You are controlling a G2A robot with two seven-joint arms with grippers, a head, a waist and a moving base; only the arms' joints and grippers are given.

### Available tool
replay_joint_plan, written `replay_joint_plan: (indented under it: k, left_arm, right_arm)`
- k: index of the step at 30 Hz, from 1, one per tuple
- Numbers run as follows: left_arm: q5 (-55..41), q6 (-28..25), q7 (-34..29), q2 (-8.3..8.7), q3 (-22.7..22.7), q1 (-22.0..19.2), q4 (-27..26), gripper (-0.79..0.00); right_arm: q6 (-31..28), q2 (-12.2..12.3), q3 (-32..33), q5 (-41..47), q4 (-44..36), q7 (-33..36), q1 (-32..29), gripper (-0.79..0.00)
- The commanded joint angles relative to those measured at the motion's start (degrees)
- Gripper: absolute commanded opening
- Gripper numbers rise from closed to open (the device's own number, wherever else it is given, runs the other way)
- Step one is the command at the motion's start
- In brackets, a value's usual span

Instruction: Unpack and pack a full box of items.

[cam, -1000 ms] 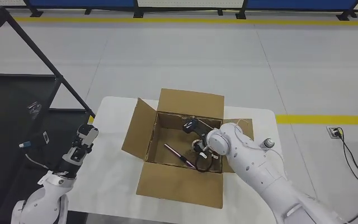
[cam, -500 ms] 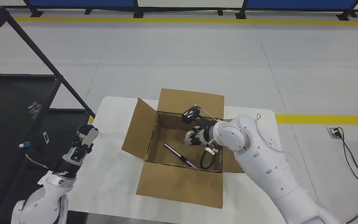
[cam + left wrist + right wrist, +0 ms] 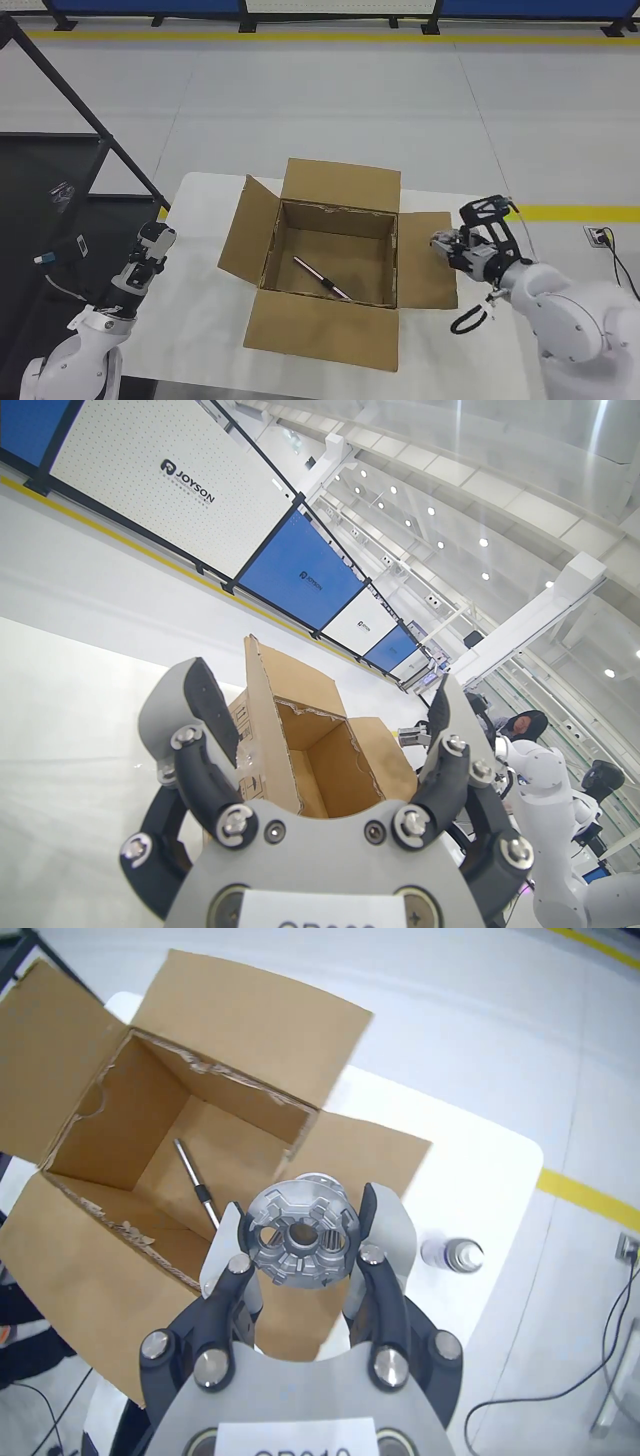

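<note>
within right claw (image 3: 301, 1208) | metal hub (image 3: 300, 1240) gripped | beside open box (image 3: 125, 1093)

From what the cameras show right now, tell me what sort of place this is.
Probably a large factory or test hall: a high white ceiling with rows of lights, blue and white partition panels, and a yellow line on the pale floor beside the white table.
</note>
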Motion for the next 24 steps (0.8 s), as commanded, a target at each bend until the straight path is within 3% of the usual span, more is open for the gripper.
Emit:
replay_joint_plan:
  k: [1, 10, 19, 20, 21, 22, 23, 24]
  left_arm:
    - [0.0, 0.0, 0.0, 0.0, 0.0, 0.0, 0.0, 0.0]
    - [0.0, 0.0, 0.0, 0.0, 0.0, 0.0, 0.0, 0.0]
    - [0.0, 0.0, 0.0, 0.0, 0.0, 0.0, 0.0, 0.0]
    - [0.0, 0.0, 0.0, 0.0, 0.0, 0.0, 0.0, 0.0]
    - [0.0, 0.0, 0.0, 0.0, 0.0, 0.0, 0.0, 0.0]
    - [0.0, 0.0, 0.0, 0.0, 0.0, 0.0, 0.0, 0.0]
    - [0.0, 0.0, 0.0, 0.0, 0.0, 0.0, 0.0, 0.0]
    - [0.0, 0.0, 0.0, 0.0, 0.0, 0.0, 0.0, 0.0]
  right_arm:
    - [1.2, 0.2, 3.37, -0.27, 1.74, -0.88, -2.55, -0.785]
    - [1.29, 0.81, 5.69, 0.07, 14.9, -2.89, -5.87, -0.785]
    - [0.22, 1.32, 4.11, -0.66, 26.79, -3.8, -2.67, -0.785]
    - [0.14, 1.38, 3.93, -0.82, 27.78, -3.83, -2.32, -0.683]
    - [0.06, 1.43, 3.71, -0.84, 28.55, -3.99, -1.94, -0.477]
    - [-0.19, 1.45, 3.5, -0.48, 29.2, -4.21, -1.62, -0.163]
    - [-0.52, 1.49, 3.42, 0.0, 29.74, -4.41, -1.35, 0.0]
    - [-0.67, 1.55, 3.37, 0.03, 30.08, -4.55, -1.15, 0.0]
